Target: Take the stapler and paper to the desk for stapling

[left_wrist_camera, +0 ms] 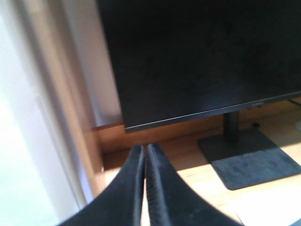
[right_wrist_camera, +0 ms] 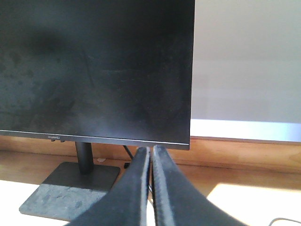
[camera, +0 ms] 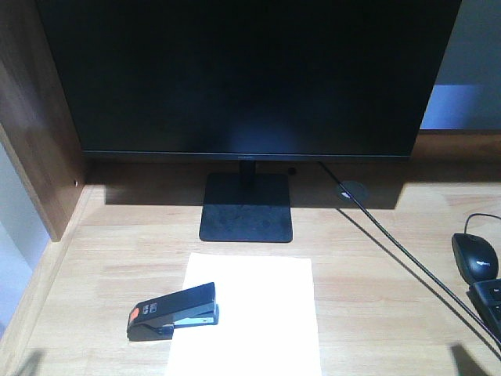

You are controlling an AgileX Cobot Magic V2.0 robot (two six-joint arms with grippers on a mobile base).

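Two sets of fingers, left fingers (left_wrist_camera: 145, 155) pressed closed on nothing, right fingers (right_wrist_camera: 151, 157) likewise closed and empty, both raised before the monitor (camera: 250, 78), stapler (camera: 174, 310) lying across left edge of paper (camera: 250, 313), paper flat on surface (camera: 376, 298), mouse (camera: 474, 257) far right.

An office or study workstation; a large dark monitor (camera: 250, 74) on a flat black stand (camera: 246, 207) sits at the back of a light wooden desk (camera: 102, 258); right of the stand a cable (camera: 407, 258) runs forward from a round grommet (camera: 352, 190); further right lie a black mouse (camera: 474, 257) and a keyboard corner (camera: 489, 301); in front of the stand a stapler (camera: 172, 311) overlaps a white paper (camera: 254, 313); left of the monitor stands a darker wood side panel (camera: 35, 117)
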